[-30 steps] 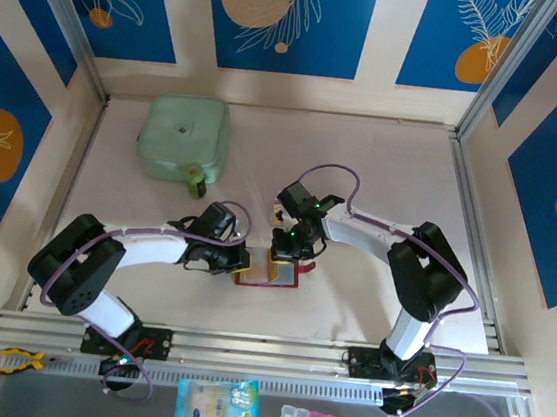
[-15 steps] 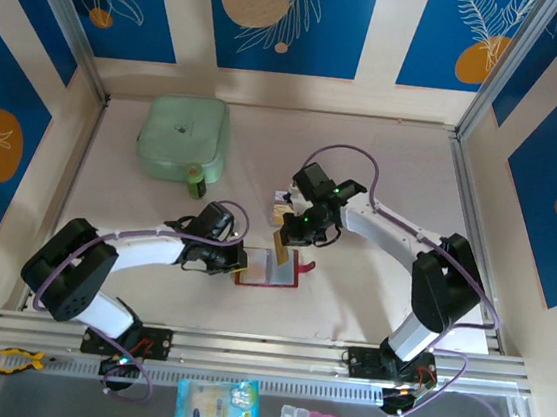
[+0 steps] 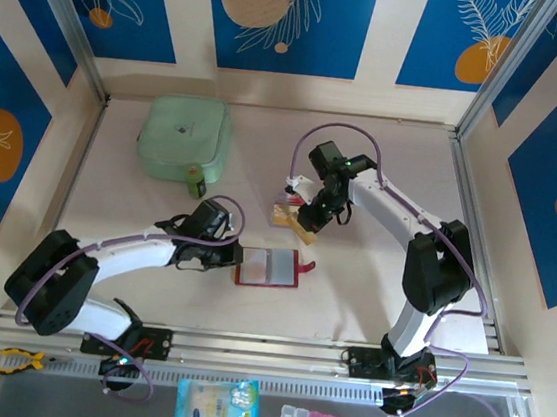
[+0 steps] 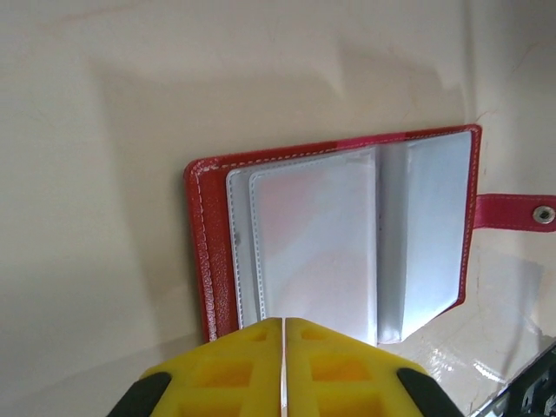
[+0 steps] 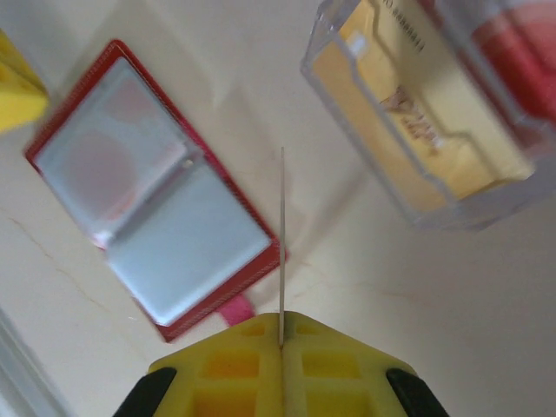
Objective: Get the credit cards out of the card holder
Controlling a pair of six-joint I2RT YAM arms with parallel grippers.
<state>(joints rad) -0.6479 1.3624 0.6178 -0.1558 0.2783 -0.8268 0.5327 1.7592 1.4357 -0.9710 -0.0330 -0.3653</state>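
Note:
The red card holder (image 3: 270,267) lies open on the table, its greyish clear pockets (image 4: 321,243) facing up and its closing tab (image 4: 517,212) pointing right. My left gripper (image 3: 237,257) is shut with nothing between its fingers, and its yellow fingertips (image 4: 243,347) hover over the holder's left edge. My right gripper (image 3: 311,222) is behind and to the right of the holder, shut on a yellow-orange credit card (image 3: 305,236). In the right wrist view that card (image 5: 281,234) shows edge-on as a thin line, above the table between the card holder (image 5: 148,191) and a clear box.
The clear plastic box (image 3: 285,212) with yellow and red cards inside (image 5: 408,122) sits just left of my right gripper. A pale green pouch (image 3: 184,137) lies at the back left. A metal rail (image 3: 263,348) runs along the near edge, with small packs (image 3: 218,403) beyond it.
My right gripper has lifted the card out of the card holder and carried it back and right toward the clear box. The left gripper has stayed at the holder's left edge.

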